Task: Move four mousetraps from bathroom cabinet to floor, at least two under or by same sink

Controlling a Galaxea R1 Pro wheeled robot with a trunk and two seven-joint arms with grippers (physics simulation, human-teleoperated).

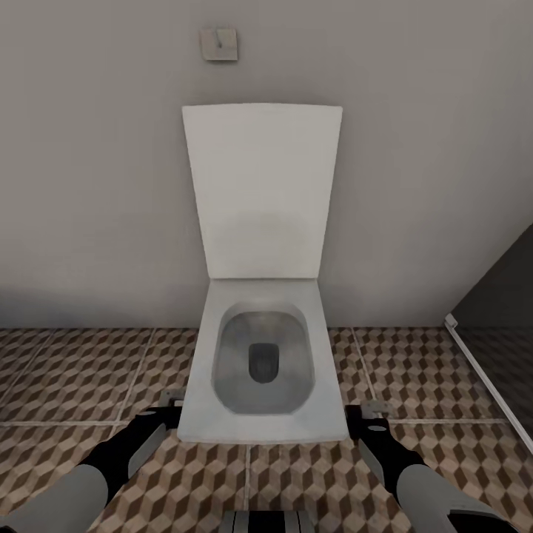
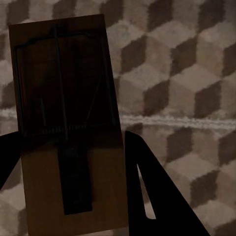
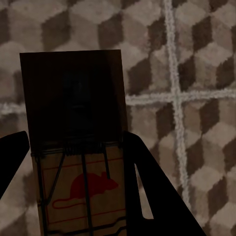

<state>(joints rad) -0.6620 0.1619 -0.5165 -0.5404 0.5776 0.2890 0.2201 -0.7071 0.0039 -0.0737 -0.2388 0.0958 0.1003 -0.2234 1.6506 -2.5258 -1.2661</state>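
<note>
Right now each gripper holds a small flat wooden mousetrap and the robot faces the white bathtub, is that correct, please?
Not quite: each gripper does hold a small flat wooden mousetrap, but the head view shows the robot facing a white toilet with its lid raised, not a bathtub.

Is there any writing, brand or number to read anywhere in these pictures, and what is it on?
No readable words or numbers anywhere.
Mousetrap held by the right gripper: a red mouse picture with red lines, no legible text.
Mousetrap held by the left gripper: plain wood and wire, no print visible.
Toilet and wall plate: unmarked.
</note>
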